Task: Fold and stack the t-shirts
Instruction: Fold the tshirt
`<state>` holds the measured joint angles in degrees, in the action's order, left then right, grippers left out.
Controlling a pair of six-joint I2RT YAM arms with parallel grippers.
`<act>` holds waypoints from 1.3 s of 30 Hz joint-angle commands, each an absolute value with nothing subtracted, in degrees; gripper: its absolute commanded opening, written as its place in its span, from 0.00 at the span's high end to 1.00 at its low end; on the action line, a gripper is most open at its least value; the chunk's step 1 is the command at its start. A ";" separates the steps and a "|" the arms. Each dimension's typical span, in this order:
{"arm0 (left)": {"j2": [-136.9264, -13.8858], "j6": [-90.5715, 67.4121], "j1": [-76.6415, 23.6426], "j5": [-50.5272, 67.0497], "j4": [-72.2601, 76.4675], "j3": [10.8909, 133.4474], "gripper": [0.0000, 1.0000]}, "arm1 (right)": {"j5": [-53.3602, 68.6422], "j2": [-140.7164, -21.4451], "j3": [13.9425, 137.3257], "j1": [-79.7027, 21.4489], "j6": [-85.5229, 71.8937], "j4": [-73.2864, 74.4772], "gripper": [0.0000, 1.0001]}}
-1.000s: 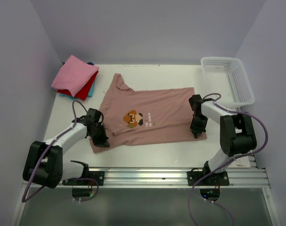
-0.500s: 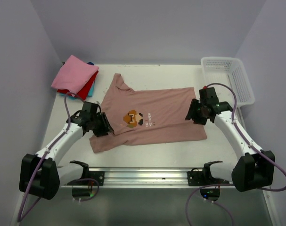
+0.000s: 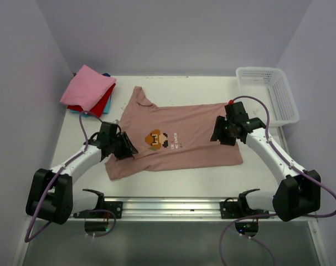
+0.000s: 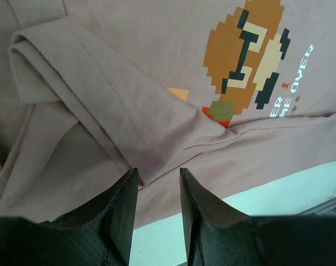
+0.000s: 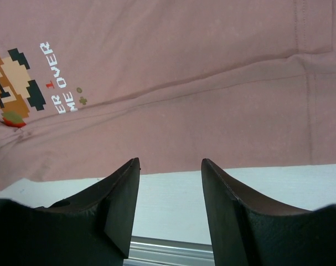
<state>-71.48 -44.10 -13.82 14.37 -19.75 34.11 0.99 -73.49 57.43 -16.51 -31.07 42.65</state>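
Note:
A dusty-pink t-shirt with a pixel-art figure and white text lies spread on the white table, its near-left sleeve folded in over the body. My left gripper hovers open over that folded sleeve, holding nothing. My right gripper hovers open above the shirt's right part near the hem, empty as well. A stack of folded t-shirts rests at the back left, bright pink on top, red and blue beneath.
A white lattice basket stands at the back right corner. The aluminium rail with the arm bases runs along the near edge. Bare white table shows between the shirt's near edge and the rail.
Both grippers have opened and let go of the shirt. They lifted off its near edge and moved inward and away over the cloth. The near part of the shirt now lies folded flat.

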 commanded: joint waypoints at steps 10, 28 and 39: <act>-74.53 -45.79 -13.62 16.78 -15.72 33.66 0.66 | -1.32 -71.81 57.92 -16.88 -31.20 42.80 0.51; -69.52 -45.70 -13.62 16.61 -21.71 32.87 0.47 | -2.11 -72.95 58.45 -16.88 -31.55 42.98 0.52; -72.25 -47.37 -13.62 17.58 -16.00 30.59 0.45 | -2.72 -72.07 57.48 -16.88 -31.73 43.07 0.52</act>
<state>-71.85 -45.93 -13.85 16.32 -20.47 31.57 -1.65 -73.43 57.41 -16.60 -31.14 42.85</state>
